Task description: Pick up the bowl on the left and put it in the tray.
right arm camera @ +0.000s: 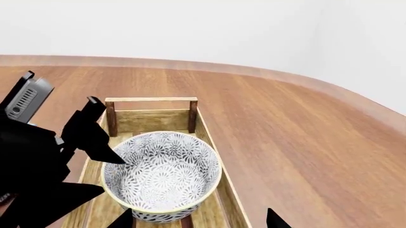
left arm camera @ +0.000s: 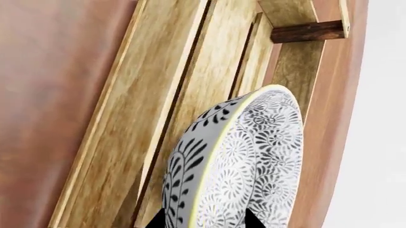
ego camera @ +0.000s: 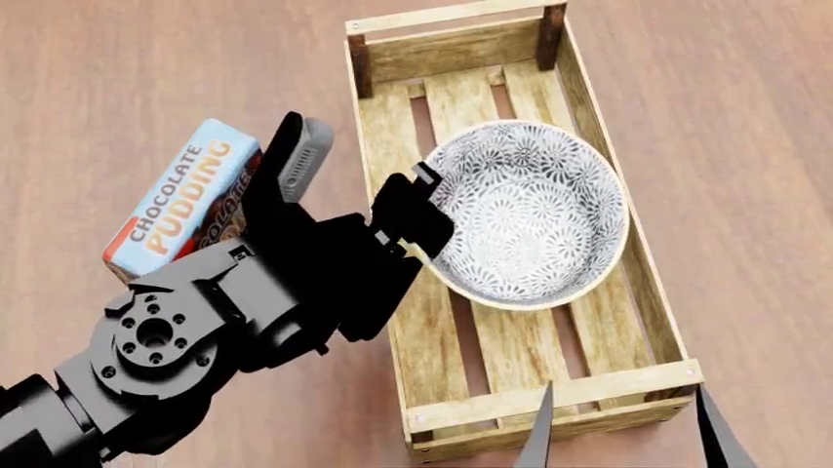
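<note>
The patterned bowl (ego camera: 528, 210) sits inside the wooden tray (ego camera: 553, 392), about midway along it and nearly as wide as it. My left gripper (ego camera: 423, 195) is at the bowl's left rim. In the left wrist view, its two dark fingertips (left arm camera: 157, 221) stand apart on either side of the bowl (left arm camera: 254, 156) wall, so the left gripper (left arm camera: 204, 219) is open astride the rim. My right gripper (ego camera: 625, 434) hangs open over the tray's near end, empty. From the right wrist, the bowl (right arm camera: 161, 171) rests in the tray (right arm camera: 152, 99).
A chocolate pudding box (ego camera: 176, 200) lies on the wooden table (ego camera: 729, 117) left of the tray, partly behind my left arm (ego camera: 234, 312). The table's rounded edge (right arm camera: 330, 88) and a pale wall lie beyond the tray.
</note>
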Motion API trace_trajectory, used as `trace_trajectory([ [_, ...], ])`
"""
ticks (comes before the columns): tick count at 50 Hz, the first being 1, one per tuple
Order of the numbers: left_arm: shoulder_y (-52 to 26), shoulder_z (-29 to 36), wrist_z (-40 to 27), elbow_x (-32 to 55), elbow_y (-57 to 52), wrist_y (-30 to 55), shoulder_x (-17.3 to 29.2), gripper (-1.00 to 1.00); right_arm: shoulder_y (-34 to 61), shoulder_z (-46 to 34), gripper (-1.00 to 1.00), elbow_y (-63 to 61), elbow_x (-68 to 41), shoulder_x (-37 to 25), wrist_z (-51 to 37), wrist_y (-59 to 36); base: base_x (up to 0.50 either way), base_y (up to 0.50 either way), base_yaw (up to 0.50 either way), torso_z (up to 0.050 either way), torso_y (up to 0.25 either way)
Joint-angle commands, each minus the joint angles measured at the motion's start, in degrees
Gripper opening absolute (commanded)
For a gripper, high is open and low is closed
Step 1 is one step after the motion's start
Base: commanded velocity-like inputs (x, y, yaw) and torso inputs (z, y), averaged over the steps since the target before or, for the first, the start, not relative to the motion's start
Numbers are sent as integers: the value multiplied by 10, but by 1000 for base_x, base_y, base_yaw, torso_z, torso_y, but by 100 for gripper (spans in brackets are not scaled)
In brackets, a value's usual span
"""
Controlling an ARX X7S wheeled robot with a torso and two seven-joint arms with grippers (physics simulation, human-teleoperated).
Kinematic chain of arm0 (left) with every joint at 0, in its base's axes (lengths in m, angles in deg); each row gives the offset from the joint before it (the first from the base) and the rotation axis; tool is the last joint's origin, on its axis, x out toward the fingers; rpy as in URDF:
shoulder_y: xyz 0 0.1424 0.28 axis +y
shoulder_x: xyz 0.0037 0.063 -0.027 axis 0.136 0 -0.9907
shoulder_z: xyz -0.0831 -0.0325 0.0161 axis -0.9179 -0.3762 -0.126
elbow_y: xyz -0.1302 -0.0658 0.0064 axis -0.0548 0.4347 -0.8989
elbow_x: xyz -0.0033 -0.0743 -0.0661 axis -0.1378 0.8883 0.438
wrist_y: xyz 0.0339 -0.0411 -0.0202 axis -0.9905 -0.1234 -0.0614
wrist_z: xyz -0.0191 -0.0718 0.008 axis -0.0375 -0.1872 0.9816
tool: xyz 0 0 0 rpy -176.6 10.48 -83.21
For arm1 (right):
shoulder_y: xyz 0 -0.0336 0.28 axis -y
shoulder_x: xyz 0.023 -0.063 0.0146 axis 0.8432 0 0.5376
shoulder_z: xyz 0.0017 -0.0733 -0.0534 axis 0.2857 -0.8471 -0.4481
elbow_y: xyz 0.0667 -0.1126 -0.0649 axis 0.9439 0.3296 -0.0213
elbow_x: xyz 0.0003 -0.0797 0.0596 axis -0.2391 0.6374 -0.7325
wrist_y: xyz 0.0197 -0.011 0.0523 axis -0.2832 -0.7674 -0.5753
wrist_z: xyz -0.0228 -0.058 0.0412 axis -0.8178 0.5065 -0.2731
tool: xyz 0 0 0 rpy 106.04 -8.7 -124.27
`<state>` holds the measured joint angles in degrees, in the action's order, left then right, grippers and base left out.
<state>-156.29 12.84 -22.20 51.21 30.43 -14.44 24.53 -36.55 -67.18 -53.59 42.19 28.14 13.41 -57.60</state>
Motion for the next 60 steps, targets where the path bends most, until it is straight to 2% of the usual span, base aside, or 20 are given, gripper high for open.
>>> trace_trajectory([
  [1,4,17,5,35,0,-33,-9,100,5,5,100,-13,6,15,11,-11,0,0,0,0,0],
  [9,2,16,-3,34,-21,-41,-1,100,5,5,100,-15,5,14,10,-12,0,0,0,0,-3],
  [30,13,12,-52,4,-168,-98,67,100,8,-2,100,-14,8,13,9,-13,0,0,0,0,-1],
  [60,51,-9,-115,-74,-473,-186,190,100,17,-18,100,-9,14,16,9,-17,0,0,0,0,0],
])
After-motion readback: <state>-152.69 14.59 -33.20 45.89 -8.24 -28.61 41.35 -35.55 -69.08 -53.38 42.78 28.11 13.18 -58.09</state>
